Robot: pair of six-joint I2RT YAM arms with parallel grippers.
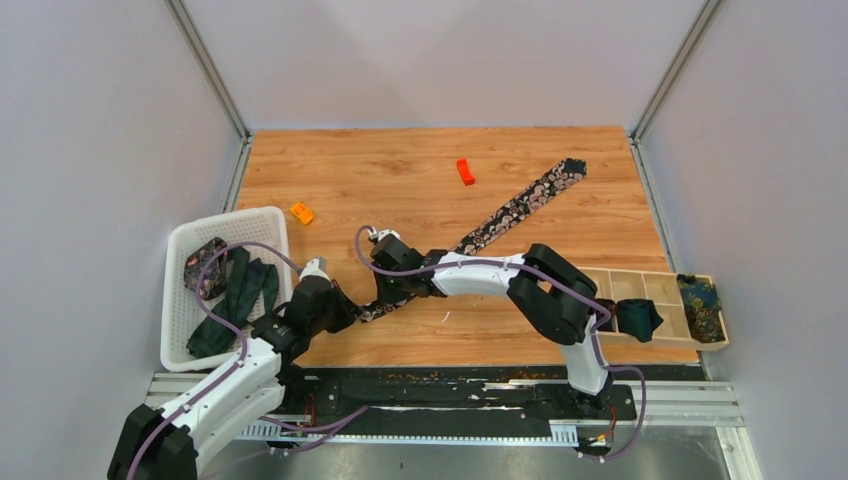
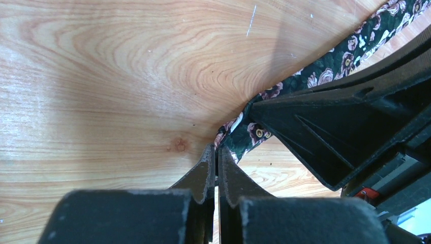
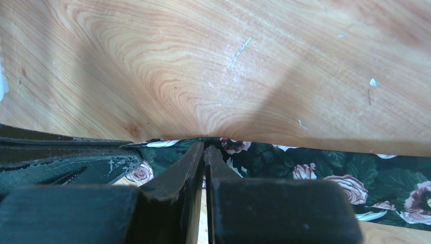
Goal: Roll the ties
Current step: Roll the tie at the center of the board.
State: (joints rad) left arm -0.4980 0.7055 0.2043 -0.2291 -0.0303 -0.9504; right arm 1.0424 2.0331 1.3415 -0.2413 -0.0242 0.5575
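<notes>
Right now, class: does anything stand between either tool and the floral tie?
Nothing visible does. The left tool and the right tool are both shut on the near end of the floral tie, close beside each other.

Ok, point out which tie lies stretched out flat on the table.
The black floral tie, running diagonally across the table; the dark teal ones are bunched in the white basket.

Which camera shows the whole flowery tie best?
The top view: the flowery tie lies stretched diagonally across the table, nearly all visible. Both wrist views show only its near end, close up, at the fingers.
</notes>
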